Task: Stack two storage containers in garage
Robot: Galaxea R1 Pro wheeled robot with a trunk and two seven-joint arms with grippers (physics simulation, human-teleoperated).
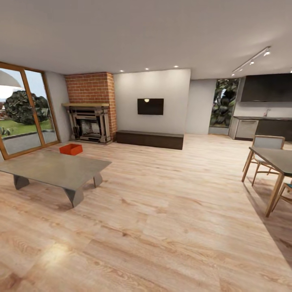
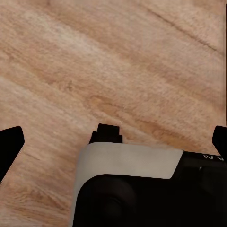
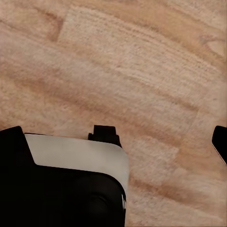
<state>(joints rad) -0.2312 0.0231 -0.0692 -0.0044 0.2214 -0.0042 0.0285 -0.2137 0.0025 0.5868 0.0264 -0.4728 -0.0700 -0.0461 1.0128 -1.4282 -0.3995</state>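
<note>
I am in the living room with its light wood plank floor (image 1: 162, 211). One red-orange storage container (image 1: 71, 149) sits on that floor, far off to the left, beyond the low table and in front of the fireplace. The second container is out of view, as is the garage. My left gripper (image 2: 116, 141) hangs open over bare planks, its dark fingertips (image 2: 10, 142) spread wide with nothing between them. Over the planks too, my right gripper (image 3: 116, 139) is open and holds nothing.
A low grey coffee table (image 1: 56, 168) stands left of centre. A dining table (image 1: 275, 158) with chairs is at the right. Along the back wall are the brick column (image 1: 93, 87), the black TV (image 1: 150, 106) and the long dark cabinet (image 1: 150, 139). Glass doors (image 1: 24, 113) are at the left.
</note>
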